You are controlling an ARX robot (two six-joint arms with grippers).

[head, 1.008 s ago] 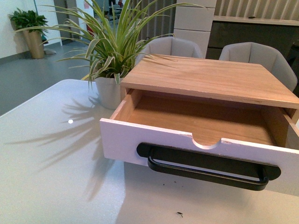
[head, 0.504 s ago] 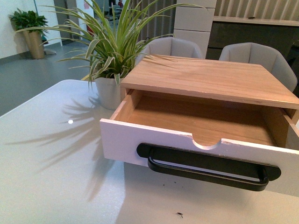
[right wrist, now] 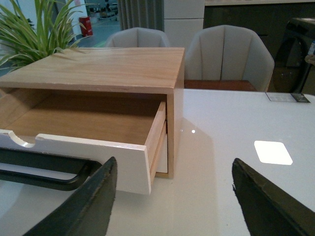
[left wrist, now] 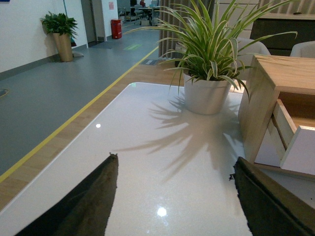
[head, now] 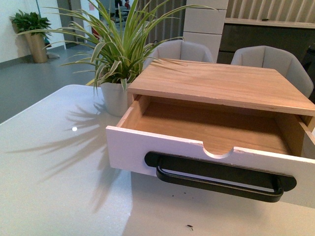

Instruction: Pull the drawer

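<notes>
The drawer (head: 128, 147) stands pulled far out of its light wood cabinet (head: 221, 81), showing its bare wood inside. Its white front carries a long black bar handle (head: 216, 179) under a half-round notch (head: 217, 150). Neither arm shows in the front view. In the left wrist view my left gripper (left wrist: 174, 169) is open over bare table, beside the cabinet's side (left wrist: 256, 105) and apart from it. In the right wrist view my right gripper (right wrist: 172, 172) is open just off the drawer's corner (right wrist: 133, 162), with the handle's end (right wrist: 44, 172) beyond one finger. Nothing lies between either pair of fingers.
A potted spider plant (head: 115, 96) stands right beside the cabinet. The white table (head: 54, 187) runs out toward the near side. Two grey chairs (head: 270, 59) sit behind the cabinet. The floor drops away past the table edge (left wrist: 59, 147).
</notes>
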